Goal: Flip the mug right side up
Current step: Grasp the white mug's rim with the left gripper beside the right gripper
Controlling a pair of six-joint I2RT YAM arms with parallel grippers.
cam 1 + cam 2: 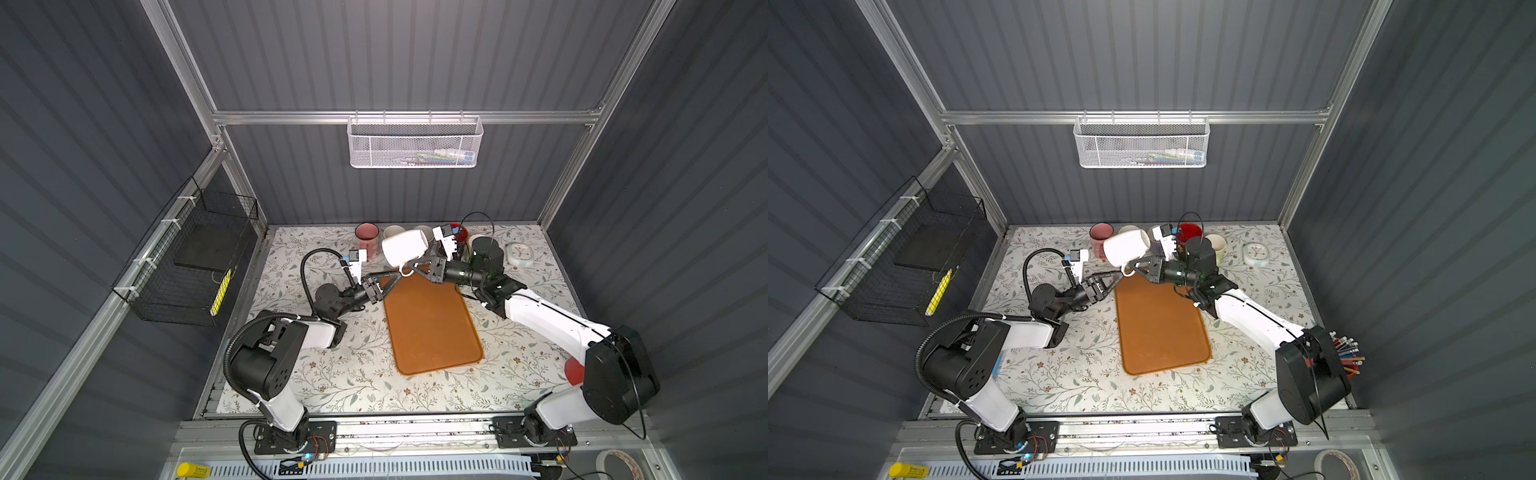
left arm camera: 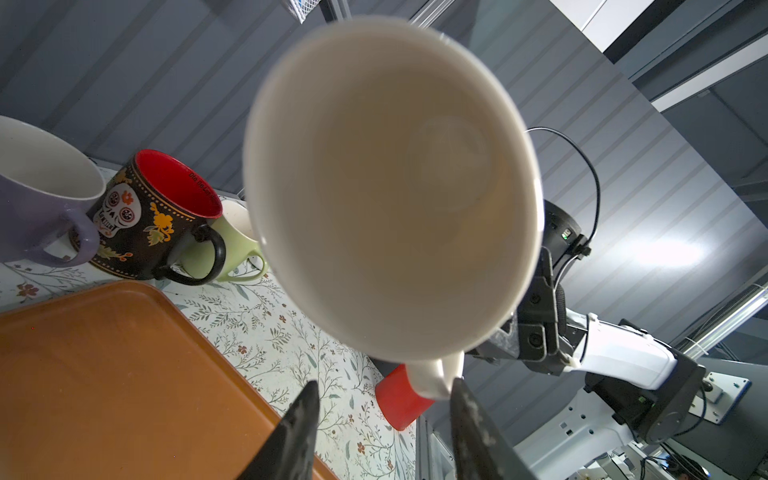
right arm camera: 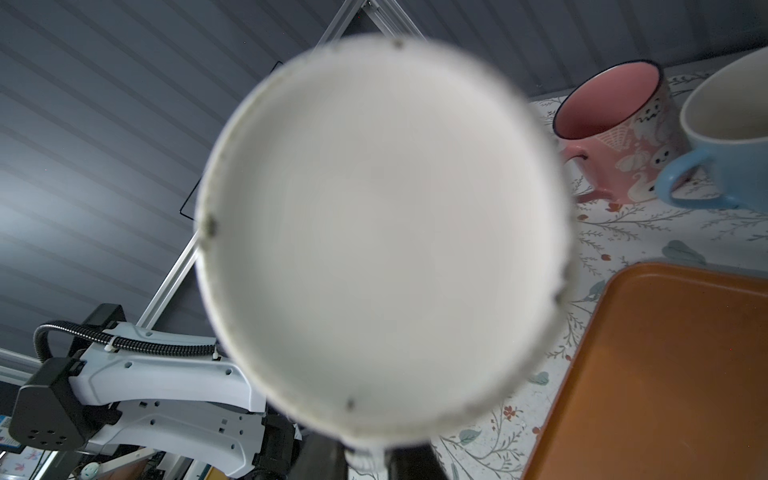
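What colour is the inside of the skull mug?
Red; the skull mug shows best in the left wrist view.

I see a white mug [image 1: 404,247], cream inside. Under my right gripper [image 1: 413,268]: orange-brown tray [image 1: 432,328], white tablecloth [image 1: 332,374] with grey-green sprigs. Beyond it: pink mug [image 1: 366,236], black skull mug [image 2: 153,216], red inside.

Floral table [image 1: 332,374]: tray [image 1: 432,328], mugs [image 1: 366,237], clock [image 1: 519,254]

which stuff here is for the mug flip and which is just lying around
Job: white mug, right gripper holding its handle, left gripper open near it.
Lying about: tray, pink mug, skull mug, green mug, clock.
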